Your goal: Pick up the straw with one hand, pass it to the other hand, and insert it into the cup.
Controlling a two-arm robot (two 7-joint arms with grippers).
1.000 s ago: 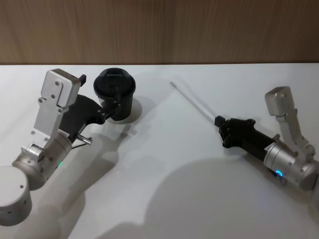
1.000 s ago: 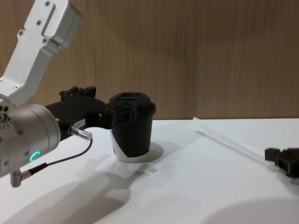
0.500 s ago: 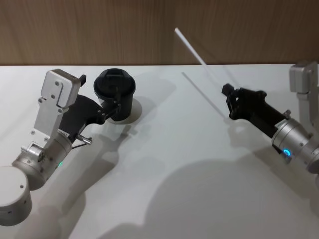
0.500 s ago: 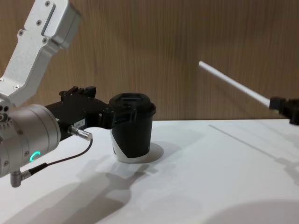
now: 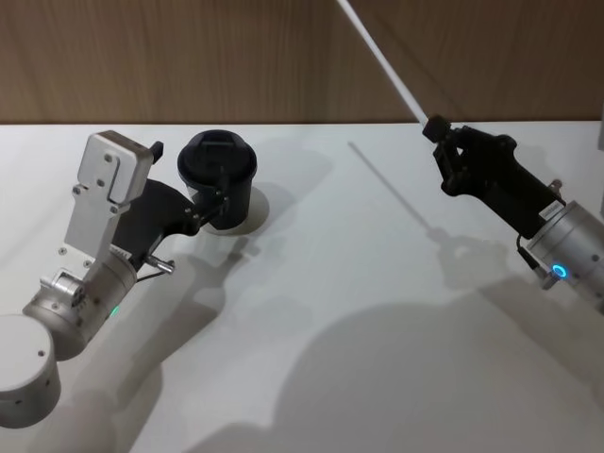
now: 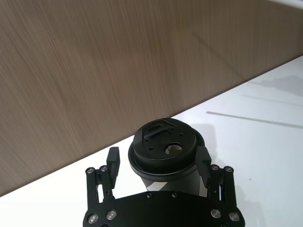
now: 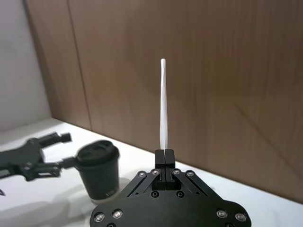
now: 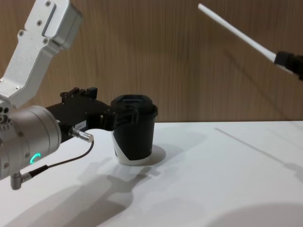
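Note:
The long white straw [image 5: 387,64] [image 8: 236,33] is off the table, and my right gripper [image 5: 436,127] [image 8: 284,59] is shut on its lower end, high at the right. The straw [image 7: 164,104] sticks straight out from the closed fingertips of the right gripper [image 7: 164,153], slanting up and left against the wall. At the table's back left stands the black lidded cup [image 5: 219,175] [image 8: 134,132] [image 7: 98,172] [image 6: 163,151]. My left gripper [image 5: 193,179] [image 6: 158,158] is open with one finger on each side of it.
The white table [image 5: 330,311] stretches bare between the two arms. A wooden wall [image 5: 189,57] rises right behind the cup. A thin dark cable with a metal plug [image 8: 80,135] hangs off the left wrist.
The right gripper has lifted the straw off the table, rising almost straight up. The left gripper and cup have not moved.

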